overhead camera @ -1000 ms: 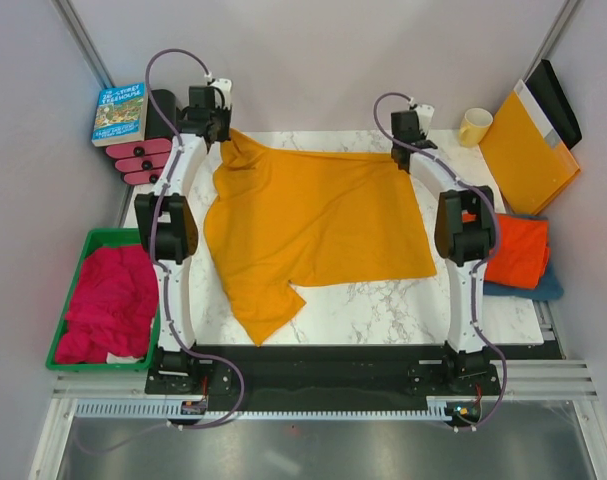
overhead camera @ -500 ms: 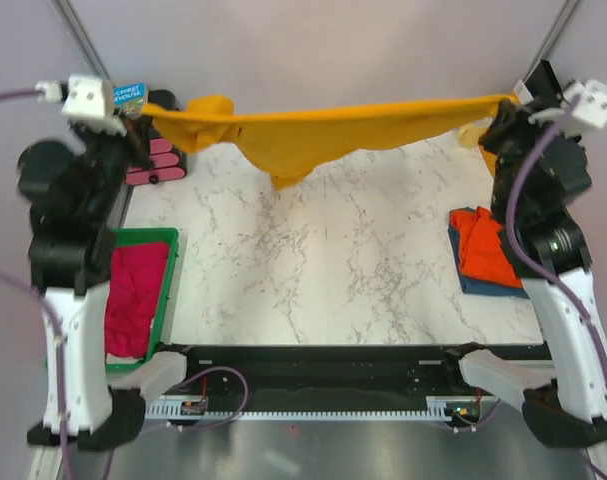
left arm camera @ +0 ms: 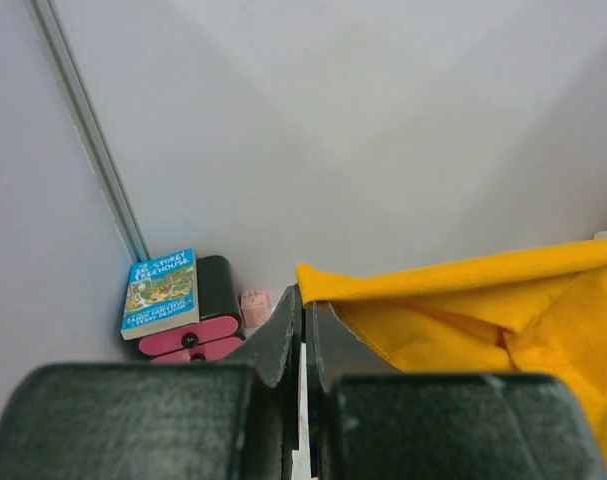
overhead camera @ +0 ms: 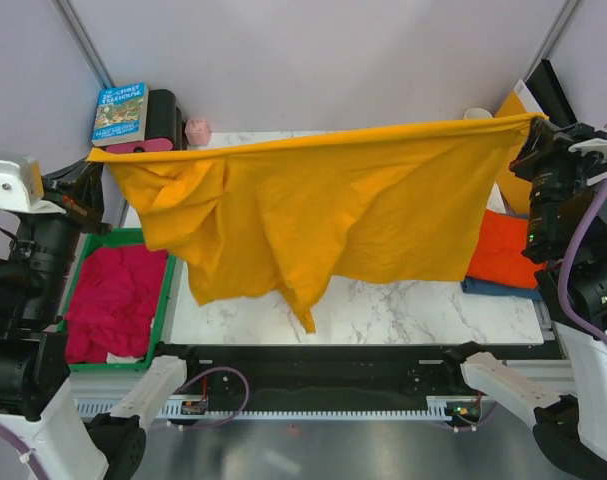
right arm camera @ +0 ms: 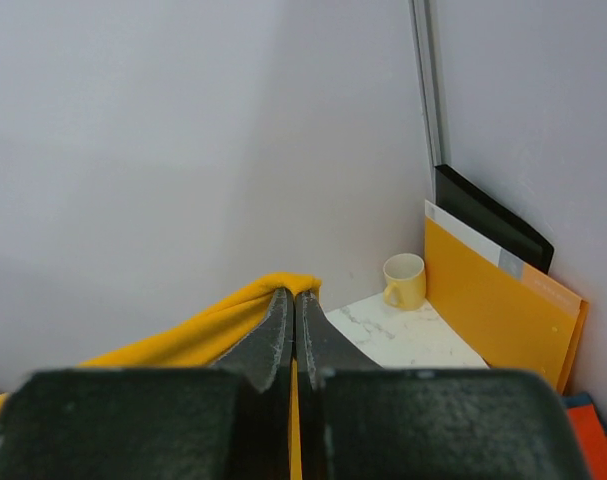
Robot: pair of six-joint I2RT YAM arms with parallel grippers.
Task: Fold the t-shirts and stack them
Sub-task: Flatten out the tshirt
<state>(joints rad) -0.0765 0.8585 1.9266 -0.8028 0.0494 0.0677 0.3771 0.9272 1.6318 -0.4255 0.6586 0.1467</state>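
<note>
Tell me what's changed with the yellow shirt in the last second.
The yellow shirt was lying flat on the table; now it hangs stretched between the left gripper and right gripper, which rose and spread apart, both shut on its upper corners. The orange shirt, blue shirt, book and green bin stayed put.

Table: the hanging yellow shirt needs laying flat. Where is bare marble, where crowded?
Bare marble shows at the near strip, between the green bin and the orange-red t-shirt on the blue t-shirt. The mustard-yellow t-shirt hides the middle. Crowded: right edge, far-left corner with the book.
</note>
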